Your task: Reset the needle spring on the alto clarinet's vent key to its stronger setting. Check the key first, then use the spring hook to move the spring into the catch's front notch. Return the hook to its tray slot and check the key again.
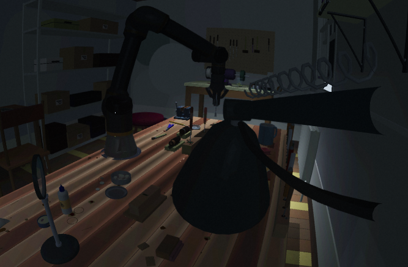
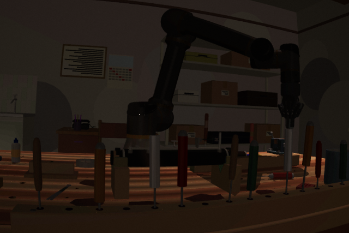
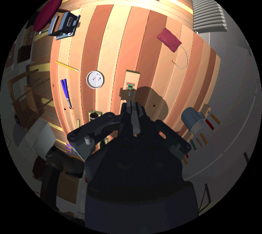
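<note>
At the far right end of the workbench, my gripper [image 1: 215, 100] hangs point-down above a small wooden tray [image 3: 130, 82], closed on the grey handle of the spring hook [image 3: 134, 118]. The hook's thin tip [image 3: 130, 94] points down towards the tray. The black alto clarinet [image 2: 180, 157] lies on wooden cradles along the bench, to the left of the gripper as the second side camera sees it. Its vent key and needle spring are too dark and small to make out.
A large dark lamp shade [image 1: 223, 176] and its arm block much of the side camera's sight. A rack of upright tools [image 2: 181, 165] lines the bench's front edge. A blue mug [image 3: 193, 118], red cloth [image 3: 169, 39], round tin [image 3: 95, 79] and small vise [image 3: 64, 25] lie around the tray.
</note>
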{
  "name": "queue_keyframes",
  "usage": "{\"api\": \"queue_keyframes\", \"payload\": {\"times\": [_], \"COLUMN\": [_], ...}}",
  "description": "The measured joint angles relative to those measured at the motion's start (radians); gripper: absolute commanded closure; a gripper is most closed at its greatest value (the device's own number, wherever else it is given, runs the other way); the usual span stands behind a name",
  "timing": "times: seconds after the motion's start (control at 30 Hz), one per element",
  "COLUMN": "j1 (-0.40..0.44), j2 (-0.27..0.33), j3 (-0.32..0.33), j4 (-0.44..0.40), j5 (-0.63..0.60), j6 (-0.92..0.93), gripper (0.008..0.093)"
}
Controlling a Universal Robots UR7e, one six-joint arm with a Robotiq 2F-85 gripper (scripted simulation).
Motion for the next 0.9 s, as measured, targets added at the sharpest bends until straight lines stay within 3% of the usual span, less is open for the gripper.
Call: {"api": "queue_keyframes", "payload": {"times": [0.9], "j1": [0.0], "j2": [-0.074], "j3": [-0.218], "j4": [0.291], "j5": [0.0], "j6": [0.0], "gripper": [0.0934]}}
